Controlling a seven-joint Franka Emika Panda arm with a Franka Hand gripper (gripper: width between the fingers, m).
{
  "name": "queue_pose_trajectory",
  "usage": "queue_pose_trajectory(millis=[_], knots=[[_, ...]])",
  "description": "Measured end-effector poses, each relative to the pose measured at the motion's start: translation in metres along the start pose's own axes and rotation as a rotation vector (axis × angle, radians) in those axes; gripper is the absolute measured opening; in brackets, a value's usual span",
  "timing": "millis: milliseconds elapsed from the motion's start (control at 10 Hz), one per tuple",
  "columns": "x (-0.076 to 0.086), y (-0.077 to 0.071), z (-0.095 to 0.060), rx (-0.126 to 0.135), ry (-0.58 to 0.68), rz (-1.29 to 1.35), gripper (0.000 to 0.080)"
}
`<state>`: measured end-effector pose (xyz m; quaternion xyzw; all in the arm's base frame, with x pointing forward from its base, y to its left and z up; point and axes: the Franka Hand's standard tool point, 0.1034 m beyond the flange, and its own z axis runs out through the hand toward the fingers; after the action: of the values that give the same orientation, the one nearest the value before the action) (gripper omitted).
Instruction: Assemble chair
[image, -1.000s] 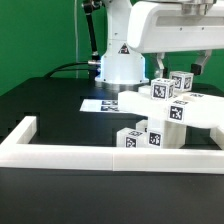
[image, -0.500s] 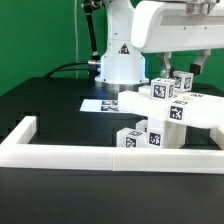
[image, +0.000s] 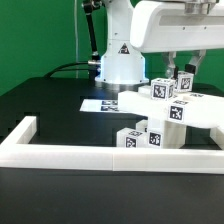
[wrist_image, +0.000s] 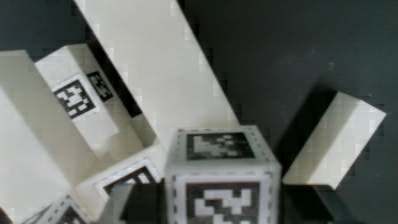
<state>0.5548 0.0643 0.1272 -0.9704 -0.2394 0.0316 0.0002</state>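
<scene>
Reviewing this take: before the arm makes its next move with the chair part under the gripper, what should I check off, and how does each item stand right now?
1. Gripper shut on the tagged block: ok.
2. Block centred between the fingers: ok; the wrist view shows the block between both fingertips.
3. Neighbouring tagged blocks free of the fingers: cannot tell, they sit very close.
4. Loose blocks inside the white border frame: ok.
5. Marker board uncovered: no, partly hidden behind the white part.
</scene>
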Motion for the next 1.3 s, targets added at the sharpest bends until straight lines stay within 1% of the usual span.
queue_pose_trajectory(millis=[100,600,700,1000,1200,1300], knots=[[0.0000,0.0000,0.0000,0.000,0.000,0.035,0.0286],[0.0001,-0.0005,0.0004,0.001,0.000,0.416,0.0288],[0.0001,-0.0005,0.0004,0.001,0.000,0.455,0.0288],[0.0000,-0.0001,0.0007,0.004,0.001,0.745,0.0288],[-0.0002,0.0003,0.0008,0.004,0.001,0.852,0.0288],[0.0001,0.0003,0.0009,0.005,0.004,0.963,0.0288]])
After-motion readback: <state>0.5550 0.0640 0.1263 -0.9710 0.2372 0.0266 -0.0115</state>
